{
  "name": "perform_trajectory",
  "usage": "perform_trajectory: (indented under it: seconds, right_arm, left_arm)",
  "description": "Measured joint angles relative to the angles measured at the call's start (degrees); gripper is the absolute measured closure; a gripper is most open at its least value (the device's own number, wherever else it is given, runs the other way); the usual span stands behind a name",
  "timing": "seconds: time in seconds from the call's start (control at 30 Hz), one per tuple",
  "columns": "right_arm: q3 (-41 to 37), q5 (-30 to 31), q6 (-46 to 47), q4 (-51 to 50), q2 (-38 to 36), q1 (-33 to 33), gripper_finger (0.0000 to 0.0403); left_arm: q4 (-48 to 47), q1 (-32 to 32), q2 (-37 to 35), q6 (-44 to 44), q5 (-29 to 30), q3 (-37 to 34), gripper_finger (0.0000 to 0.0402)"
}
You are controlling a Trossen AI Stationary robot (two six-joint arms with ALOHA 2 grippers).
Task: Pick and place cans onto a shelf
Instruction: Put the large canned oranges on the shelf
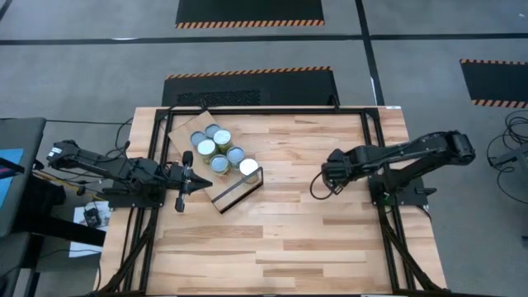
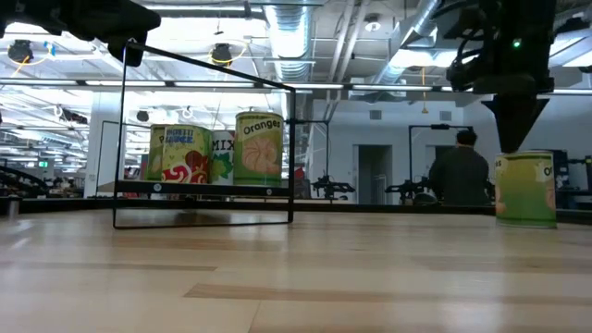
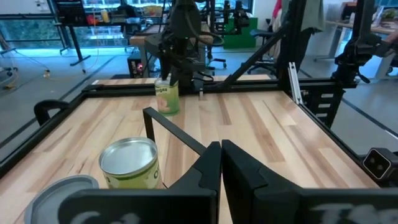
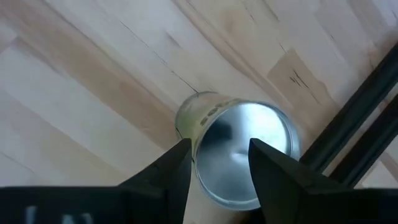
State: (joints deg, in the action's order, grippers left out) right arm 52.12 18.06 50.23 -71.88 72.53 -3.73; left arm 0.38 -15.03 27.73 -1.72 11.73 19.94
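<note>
The shelf, a pale plywood panel [image 1: 183,132] with a black open frame [image 1: 239,191] at one end, lies on the table left of centre. Several cans [image 1: 216,150] stand on the panel on their bases; the low view shows them behind the frame [image 2: 213,148]. One greenish-yellow can [image 4: 242,155] stands alone on the table at the right [image 2: 525,190]. My right gripper [image 4: 217,155] is open, pointing down just above this can's silver top. My left gripper [image 3: 221,165] is shut and empty at the shelf's left side [image 1: 205,183], next to a can [image 3: 130,162].
A black metal rail [image 1: 367,140] frames the table's edges and runs close to the lone can [image 4: 354,124]. The wooden tabletop [image 1: 289,231] between the shelf and the right arm is bare. A person [image 2: 458,176] stands in the room beyond the table.
</note>
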Motion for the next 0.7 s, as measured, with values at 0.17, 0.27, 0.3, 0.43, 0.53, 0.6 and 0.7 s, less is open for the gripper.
perform_trajectory:
  seconds: [0.17,0.27,0.3,0.43,0.53,0.6,0.7]
  right_arm:
    - [-0.03,-0.17,-0.97,1.61,1.27,1.61,0.0231]
    - [0.09,-0.19,-1.06,1.63,2.36,2.43,0.0235]
    - [-0.02,-0.31,-1.18,1.82,3.04,2.75,0.0237]
    - [0.1,-0.36,-2.07,2.14,5.25,3.63,0.0251]
    - [0.2,-0.07,-3.49,2.8,6.94,3.91,0.0272]
    - [0.26,0.26,-4.36,2.93,7.36,3.89,0.0291]
    - [0.26,0.3,-5.02,3.1,7.29,3.88,0.0324]
  left_arm:
    - [-0.02,0.0,0.0,0.0,-0.01,0.04,0.0397]
    - [-0.04,0.0,0.02,0.0,-0.01,0.04,0.0397]
    - [-0.09,0.0,0.02,-0.01,-0.02,0.04,0.0397]
    - [-0.62,0.0,0.02,-0.09,-0.04,0.09,0.0397]
    - [-0.86,0.0,0.02,-0.13,-0.03,0.09,0.0397]
    - [-0.93,0.0,0.02,-0.29,-0.03,0.09,0.0397]
    - [-0.92,0.0,0.02,-0.33,-0.03,0.09,0.0397]
